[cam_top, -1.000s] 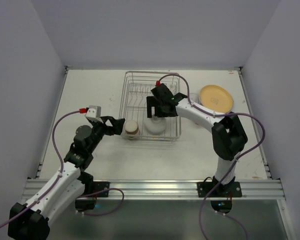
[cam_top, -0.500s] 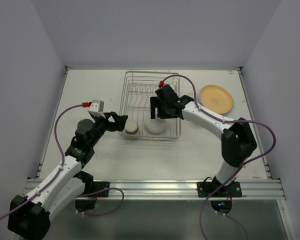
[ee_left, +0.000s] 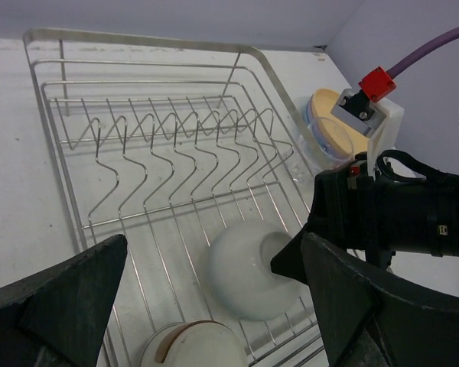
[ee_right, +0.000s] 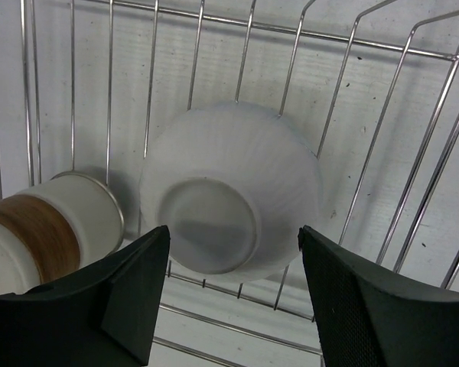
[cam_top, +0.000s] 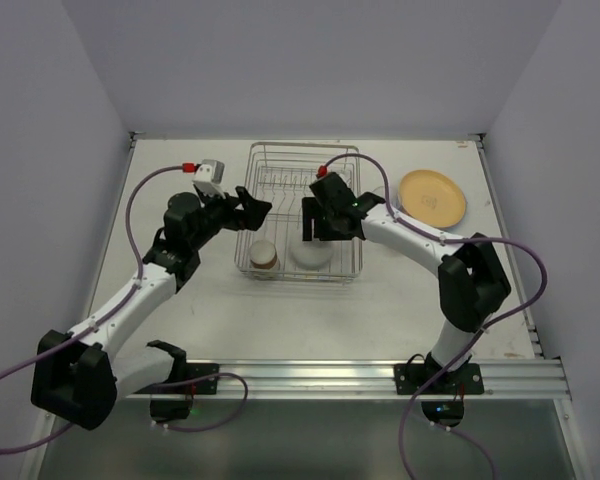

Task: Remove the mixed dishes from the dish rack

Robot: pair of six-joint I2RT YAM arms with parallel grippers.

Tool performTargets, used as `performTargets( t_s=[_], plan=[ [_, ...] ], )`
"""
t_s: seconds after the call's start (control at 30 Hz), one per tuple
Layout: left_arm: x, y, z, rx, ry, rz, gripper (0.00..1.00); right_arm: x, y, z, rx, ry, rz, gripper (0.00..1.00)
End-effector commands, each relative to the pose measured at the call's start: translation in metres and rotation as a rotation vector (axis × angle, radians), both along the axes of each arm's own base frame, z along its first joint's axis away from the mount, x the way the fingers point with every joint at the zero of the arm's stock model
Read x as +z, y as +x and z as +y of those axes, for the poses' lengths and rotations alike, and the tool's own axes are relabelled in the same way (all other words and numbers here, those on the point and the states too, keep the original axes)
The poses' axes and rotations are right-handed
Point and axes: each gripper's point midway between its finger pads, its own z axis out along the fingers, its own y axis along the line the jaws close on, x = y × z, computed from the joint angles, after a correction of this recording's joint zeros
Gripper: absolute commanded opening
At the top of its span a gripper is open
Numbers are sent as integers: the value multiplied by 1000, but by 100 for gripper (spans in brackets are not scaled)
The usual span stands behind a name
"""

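The silver wire dish rack [cam_top: 280,180] stands at the table's middle back. In its near end, a white bowl [cam_top: 311,255] lies upside down with a small brown cup [cam_top: 263,256] to its left. My right gripper [cam_top: 318,228] is open just above the bowl [ee_right: 229,191], its fingers either side of it. My left gripper [cam_top: 255,208] is open and empty above the rack's left side, looking down on the bowl [ee_left: 245,267] and cup [ee_left: 187,348]. The yellow-orange plate [cam_top: 432,197] lies right of the rack, with a clear glass [ee_left: 327,141] beside it. The lilac plate and the mug are out of view.
Upright plate tines [ee_left: 168,145] fill the far half of the rack and hold nothing. The right arm [ee_left: 398,214] reaches across the rack's right rim. Walls close the table at the back and on both sides.
My left arm has swung from the rack's near left corner up over its left side. My right gripper has shifted slightly over the bowl.
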Motion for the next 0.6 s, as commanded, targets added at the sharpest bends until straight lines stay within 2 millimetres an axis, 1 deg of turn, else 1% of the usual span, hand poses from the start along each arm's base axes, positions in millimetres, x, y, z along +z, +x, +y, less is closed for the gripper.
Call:
performTargets(
  t_s=[0.0, 0.03, 0.07, 0.1, 0.13, 0.17, 0.2, 0.23, 0.3, 0.33, 0.47, 0.57],
  plan=[
    [10, 8, -22, -114, -73, 9, 100, -12, 5, 8, -17, 14, 23, 71],
    [13, 12, -26, -126, -79, 9, 100, -15, 5, 10, -13, 19, 33, 70],
    [10, 14, -28, -135, -78, 17, 100, -17, 7, 13, -10, 28, 36, 69],
    [2, 17, -31, -143, -70, 41, 100, -18, 9, 15, -11, 39, 39, 69],
    [-1, 19, -31, -141, -60, 48, 100, -24, 11, 15, -18, 44, 52, 67],
    [-2, 21, -31, -140, -56, 48, 100, -26, 11, 18, -10, 62, 63, 66],
    [-4, 23, -30, -136, -45, 46, 100, -28, 16, 21, -12, 77, 61, 66],
    [-5, 24, -29, -132, -40, 43, 100, -30, 20, 20, -19, 86, 63, 64],
    [-6, 25, -29, -129, -33, 35, 100, -26, 27, 25, -14, 114, 56, 63],
    [-6, 25, -29, -130, -32, 33, 100, -29, 31, 23, -24, 110, 60, 62],
    [-10, 26, -31, -149, -29, 36, 100, -20, 48, 19, -50, 116, 28, 61],
    [-13, 25, -33, -161, -26, 43, 100, -15, 57, 8, -80, 95, 9, 61]
  ],
)
